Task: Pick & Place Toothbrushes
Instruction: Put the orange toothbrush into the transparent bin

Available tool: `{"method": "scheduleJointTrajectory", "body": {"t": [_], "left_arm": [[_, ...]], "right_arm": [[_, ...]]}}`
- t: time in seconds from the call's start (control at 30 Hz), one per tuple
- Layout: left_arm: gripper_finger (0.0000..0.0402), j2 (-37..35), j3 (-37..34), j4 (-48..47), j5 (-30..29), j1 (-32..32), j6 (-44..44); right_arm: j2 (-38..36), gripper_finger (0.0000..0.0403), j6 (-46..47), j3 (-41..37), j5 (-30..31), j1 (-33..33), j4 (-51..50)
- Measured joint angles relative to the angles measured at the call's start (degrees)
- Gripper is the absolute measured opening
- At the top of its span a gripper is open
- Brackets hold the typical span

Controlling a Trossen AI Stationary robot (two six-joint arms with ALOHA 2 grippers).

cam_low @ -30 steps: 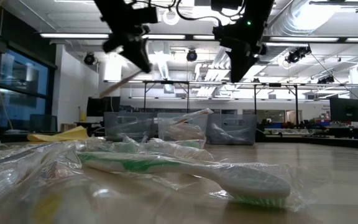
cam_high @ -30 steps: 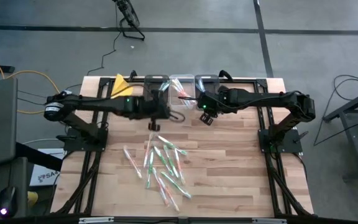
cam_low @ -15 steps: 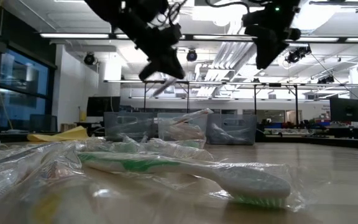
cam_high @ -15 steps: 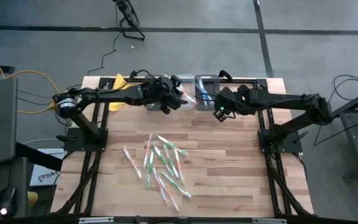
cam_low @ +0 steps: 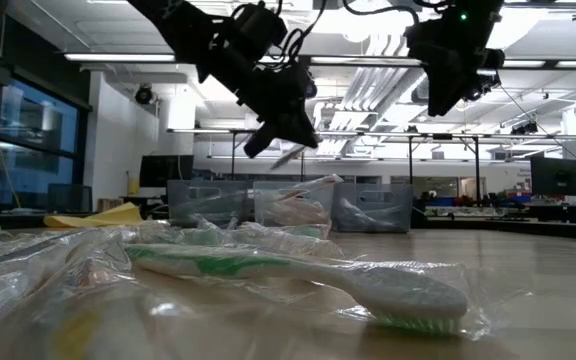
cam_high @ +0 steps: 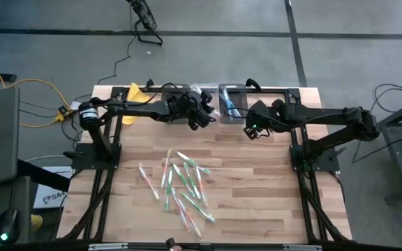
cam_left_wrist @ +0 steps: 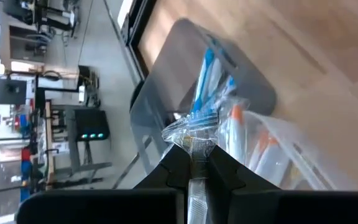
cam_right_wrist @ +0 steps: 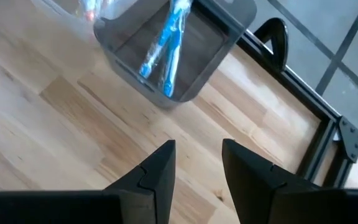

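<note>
Glossy clear-wrapped plastic toothbrushes [cam_high: 182, 183] lie on the smooth wooden table [cam_high: 257, 188].

The right gripper [cam_right_wrist: 197, 163] is hanging over the wooden table [cam_right_wrist: 55, 124] with its two dark fingers [cam_right_wrist: 160, 168] apart and nothing between them. Ahead of the fingers, a grey bin [cam_right_wrist: 173, 50] is holding blue toothbrushes [cam_right_wrist: 166, 43] in clear wrappers.
</note>
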Motion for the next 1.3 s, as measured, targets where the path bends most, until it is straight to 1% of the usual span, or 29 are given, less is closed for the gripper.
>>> {"method": "scheduleJointTrajectory", "body": {"t": [0.13, 0.2, 0.27, 0.47, 0.57, 0.67, 0.83, 1.0, 1.1, 1.3], "left_arm": [[0.0015, 0.00, 0.00, 0.02, 3.42, -0.75, -3.73], [0.0015, 0.05, 0.00, -0.22, 4.59, -0.79, -4.02], [0.0015, 1.54, 0.11, 1.10, 4.96, -0.69, -4.00], [0.0015, 4.77, 0.04, 4.14, 4.59, -0.63, -4.08], [0.0015, 7.38, 0.03, 7.22, 2.64, -0.65, -4.16], [0.0015, 8.41, 0.06, 9.65, 0.88, -0.24, -4.36], [0.0015, 8.63, 0.04, 6.56, 0.41, 1.01, -4.77], [0.0015, 8.61, 0.07, 5.56, -0.55, 2.50, -4.99], [0.0015, 8.75, 0.07, 2.74, 1.28, 2.99, -3.81], [0.0015, 10.85, 0.22, 3.65, 1.12, 3.11, -2.32]], "right_arm": [[0.22, 0.0125, 0.02, 0.00, -0.05, -0.07, 2.06], [0.22, 0.0125, 0.02, 0.00, -0.03, -0.07, 2.88], [0.22, 0.0125, 0.02, 0.00, -0.02, -0.07, 3.48], [0.22, 0.0125, 0.35, 0.02, -0.15, -0.07, 4.49], [0.22, 0.0125, 0.35, 0.02, -0.42, -0.07, 4.51], [0.22, 0.0125, 0.35, 0.02, -0.43, -0.07, 4.54], [0.22, 0.0125, 0.35, 0.02, -0.46, -0.07, 4.47], [0.24, 0.0125, -0.11, 0.03, -0.44, -0.07, 4.51], [0.24, 0.0125, -0.13, 0.04, -0.44, -0.07, 4.51], [0.26, 0.0125, -0.22, 0.07, -0.47, -0.07, 5.01]]}}
